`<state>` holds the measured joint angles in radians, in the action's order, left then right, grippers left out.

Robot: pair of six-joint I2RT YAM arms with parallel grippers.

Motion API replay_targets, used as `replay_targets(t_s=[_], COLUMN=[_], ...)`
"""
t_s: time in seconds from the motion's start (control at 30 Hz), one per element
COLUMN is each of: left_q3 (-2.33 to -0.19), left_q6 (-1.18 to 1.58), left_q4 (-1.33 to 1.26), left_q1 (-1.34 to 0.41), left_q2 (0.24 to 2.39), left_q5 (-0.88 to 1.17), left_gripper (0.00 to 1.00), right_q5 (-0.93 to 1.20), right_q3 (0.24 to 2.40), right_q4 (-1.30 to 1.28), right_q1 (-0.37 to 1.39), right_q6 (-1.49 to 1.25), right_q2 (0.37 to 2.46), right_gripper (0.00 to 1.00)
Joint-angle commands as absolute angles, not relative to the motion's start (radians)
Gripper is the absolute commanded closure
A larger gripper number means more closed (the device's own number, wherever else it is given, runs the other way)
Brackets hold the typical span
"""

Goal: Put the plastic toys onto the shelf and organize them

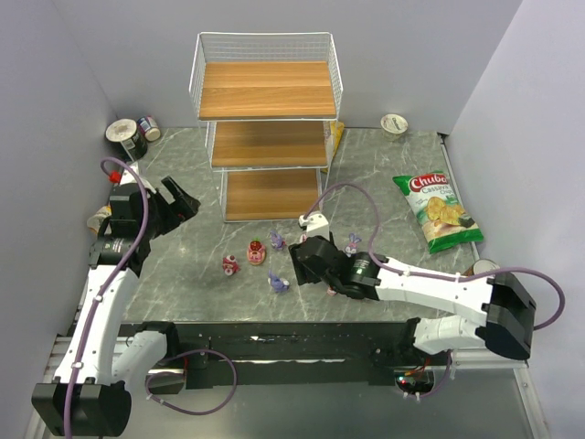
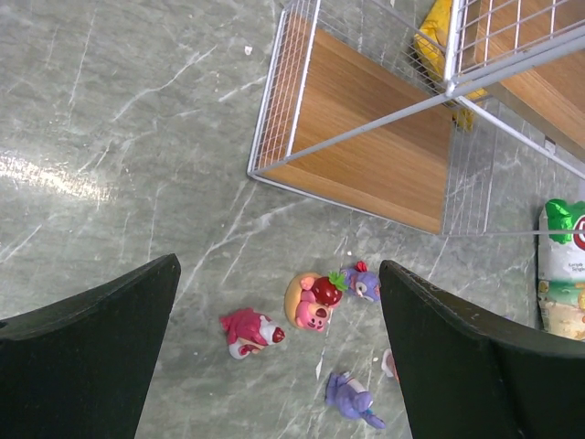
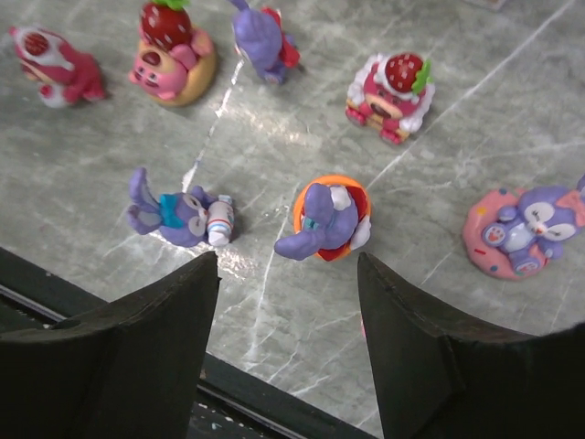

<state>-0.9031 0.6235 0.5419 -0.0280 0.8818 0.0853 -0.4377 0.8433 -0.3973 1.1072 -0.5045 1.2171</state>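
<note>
Okay, up close the right gripper (image 3: 288,261) hangs spread over the orange-based bunny (image 3: 324,219); eight plastic toys (image 3: 391,91) on the table (image 3: 110,137), two cut by the frame edges. Left gripper (image 2: 279,265) gapes wide. Farther back stands the three-board shelf (image 1: 267,89).

The right gripper (image 3: 288,267) hangs with its fingers apart, on the near side of a purple bunny on an orange base (image 3: 324,219). A toppled purple bunny (image 3: 183,212) lies to its left.
</note>
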Motion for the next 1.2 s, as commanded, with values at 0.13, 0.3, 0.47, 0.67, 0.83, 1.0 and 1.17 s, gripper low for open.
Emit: replay_targets(t_s=[0.13,0.3,0.47,0.67,0.83,1.0,1.17], left_q3=[-0.939,-0.931,-0.911,-0.92,-0.936,-0.934,-0.928], left_q6=[0.586,0.58,0.598,0.594,0.569,0.557,0.525], left_q4=[0.511,0.483,0.459,0.462,0.479,0.485,0.482], left_q1=[-0.029,-0.029,-0.029,-0.029,-0.029,-0.031,-0.031], left_q2=[0.885,0.876,0.858,0.864,0.873,0.865,0.862], left_q5=[0.09,0.123,0.114,0.106,0.169,0.179,0.247], left_gripper=[0.04,0.04,0.04,0.03,0.04,0.04,0.04], right_q5=[-0.471,-0.511,-0.58,-0.617,-0.594,-0.589,-0.595], right_q3=[0.854,0.854,0.862,0.856,0.856,0.85,0.859], right_q4=[-0.351,-0.35,-0.356,-0.301,-0.259,-0.253,-0.282], right_q1=[1.115,1.112,1.108,1.089,1.08,1.077,1.078], right_q6=[-0.548,-0.549,-0.554,-0.531,-0.486,-0.492,-0.482], right_q2=[1.318,1.359,1.411,1.442,1.451,1.457,1.437], right_gripper=[0.32,0.32,0.34,0.4,0.52,0.67,1.0])
